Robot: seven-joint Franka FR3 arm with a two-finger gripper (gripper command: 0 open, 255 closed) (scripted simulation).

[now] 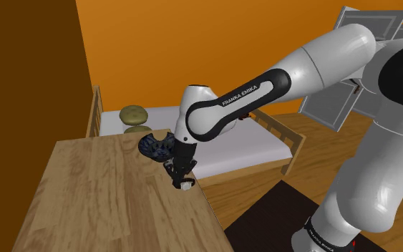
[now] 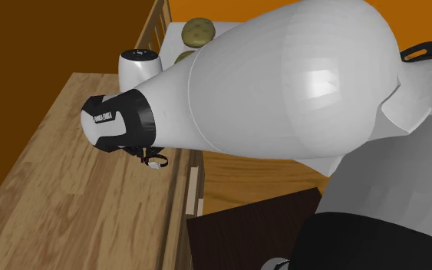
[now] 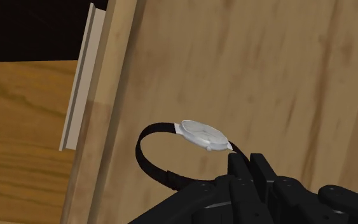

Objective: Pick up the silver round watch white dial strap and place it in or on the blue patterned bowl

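The watch [image 3: 203, 135] has a silver round case, a pale dial and a thin black strap looped to one side. My gripper [image 3: 250, 167] is shut on the strap right beside the case, with the fingers pressed close together. In the shoulder view the gripper [image 1: 182, 179] hangs low over the wooden table [image 1: 99, 200] near its right edge, the watch [image 1: 187, 186] showing as a pale spot at the fingertips. The dark blue patterned bowl [image 1: 157, 145] stands just beyond the gripper at the table's far corner. The watch [image 2: 156, 162] also peeks out under the forearm in the second exterior view.
Beyond the table stands a wooden bed [image 1: 264, 147] with a white mattress and two olive cushions [image 1: 133, 114]. A dark rug [image 1: 278, 215] lies on the wooden floor beside the table. Orange walls close the room behind.
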